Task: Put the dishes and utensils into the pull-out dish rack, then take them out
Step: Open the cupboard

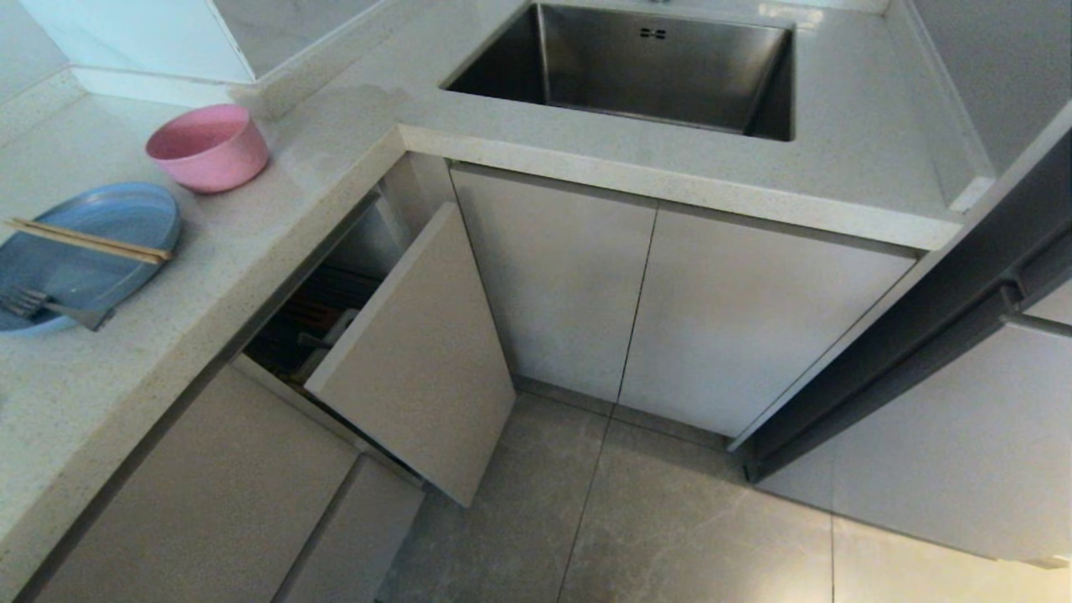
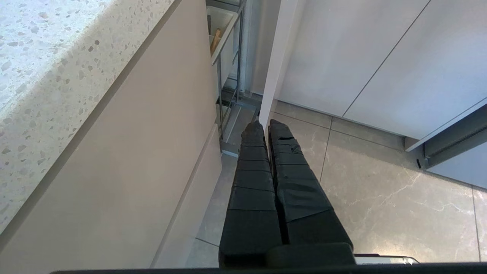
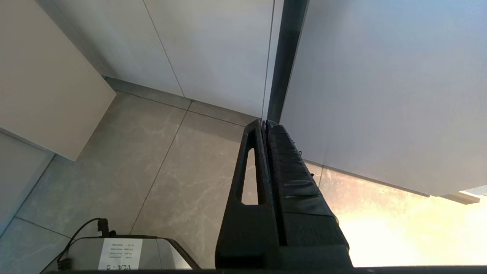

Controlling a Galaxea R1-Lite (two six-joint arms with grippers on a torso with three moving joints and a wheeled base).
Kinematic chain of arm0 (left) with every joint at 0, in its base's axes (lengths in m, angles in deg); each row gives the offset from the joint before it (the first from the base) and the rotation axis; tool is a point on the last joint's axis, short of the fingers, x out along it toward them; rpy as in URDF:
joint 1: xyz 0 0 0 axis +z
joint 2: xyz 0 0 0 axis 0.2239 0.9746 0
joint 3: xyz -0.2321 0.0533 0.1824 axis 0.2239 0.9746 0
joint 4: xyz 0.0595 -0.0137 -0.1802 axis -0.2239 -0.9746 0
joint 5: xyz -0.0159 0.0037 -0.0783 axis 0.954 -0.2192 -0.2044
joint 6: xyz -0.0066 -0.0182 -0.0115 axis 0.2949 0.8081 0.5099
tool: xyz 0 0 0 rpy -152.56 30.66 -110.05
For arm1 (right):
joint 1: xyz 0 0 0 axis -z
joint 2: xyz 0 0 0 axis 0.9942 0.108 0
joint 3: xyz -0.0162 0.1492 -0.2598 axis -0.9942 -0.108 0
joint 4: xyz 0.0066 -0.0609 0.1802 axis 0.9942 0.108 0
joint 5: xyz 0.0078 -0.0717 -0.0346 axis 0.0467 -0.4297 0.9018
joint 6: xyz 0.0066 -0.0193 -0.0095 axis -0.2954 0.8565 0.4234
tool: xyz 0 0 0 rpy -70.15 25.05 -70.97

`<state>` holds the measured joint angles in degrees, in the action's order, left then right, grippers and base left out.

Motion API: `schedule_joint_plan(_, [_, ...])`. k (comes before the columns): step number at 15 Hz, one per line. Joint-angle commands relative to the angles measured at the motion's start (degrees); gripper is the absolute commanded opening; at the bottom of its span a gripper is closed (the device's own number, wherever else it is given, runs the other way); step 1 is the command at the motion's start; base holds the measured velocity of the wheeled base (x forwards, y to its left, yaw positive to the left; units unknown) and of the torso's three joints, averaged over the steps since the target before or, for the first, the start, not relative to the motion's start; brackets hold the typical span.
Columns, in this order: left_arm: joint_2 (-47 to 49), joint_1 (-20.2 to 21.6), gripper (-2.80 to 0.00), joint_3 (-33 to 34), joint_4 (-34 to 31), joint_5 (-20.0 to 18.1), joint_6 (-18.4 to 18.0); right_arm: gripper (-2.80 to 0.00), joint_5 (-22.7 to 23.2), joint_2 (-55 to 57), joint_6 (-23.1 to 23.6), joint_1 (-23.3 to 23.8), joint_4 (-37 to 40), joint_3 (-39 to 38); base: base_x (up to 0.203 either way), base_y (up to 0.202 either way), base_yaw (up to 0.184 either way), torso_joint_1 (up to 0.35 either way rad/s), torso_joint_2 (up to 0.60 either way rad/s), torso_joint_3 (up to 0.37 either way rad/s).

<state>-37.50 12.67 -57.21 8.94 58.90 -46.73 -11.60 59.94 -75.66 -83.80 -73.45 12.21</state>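
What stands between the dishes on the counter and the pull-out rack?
The rack is only partly pulled out, so the countertop overhangs most of it. The pink bowl and blue plate sit on the counter.

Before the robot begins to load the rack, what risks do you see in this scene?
1. The pull-out dish rack is only partly open, with a narrow gap under the counter overhang; dishes may hit the edge.
2. The chopsticks and fork lie loose on the blue plate; lifting the plate first may spill them.
3. The plate sits near the counter edge and may slide off if pushed.
Both grippers, left and right, hang shut over the floor.
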Motion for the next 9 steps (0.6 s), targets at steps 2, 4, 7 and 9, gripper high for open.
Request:
schedule_joint_plan(2, [0.0, 0.0, -2.80, 0.0, 0.1, 0.1, 0.0, -2.80, 0.0, 0.0, 0.0, 0.0, 0.0, 0.0, 0.000, 0.000, 0.000, 0.000, 0.00, 0.000])
schedule_joint_plan(4, [0.0, 0.0, -2.80, -0.1, 0.1, 0.1, 0.0, -2.80, 0.0, 0.0, 0.0, 0.0, 0.0, 0.0, 0.000, 0.000, 0.000, 0.000, 0.00, 0.000])
schedule_joint_plan(7, [0.0, 0.0, -2.80, 0.0, 0.1, 0.1, 0.0, -2.80, 0.0, 0.0, 0.0, 0.0, 0.0, 0.0, 0.000, 0.000, 0.000, 0.000, 0.00, 0.000])
schedule_joint_plan(9, [0.0, 0.0, -2.80, 0.0, 0.1, 0.1, -0.1, -2.80, 0.0, 0.0, 0.0, 0.0, 0.0, 0.0, 0.000, 0.000, 0.000, 0.000, 0.00, 0.000])
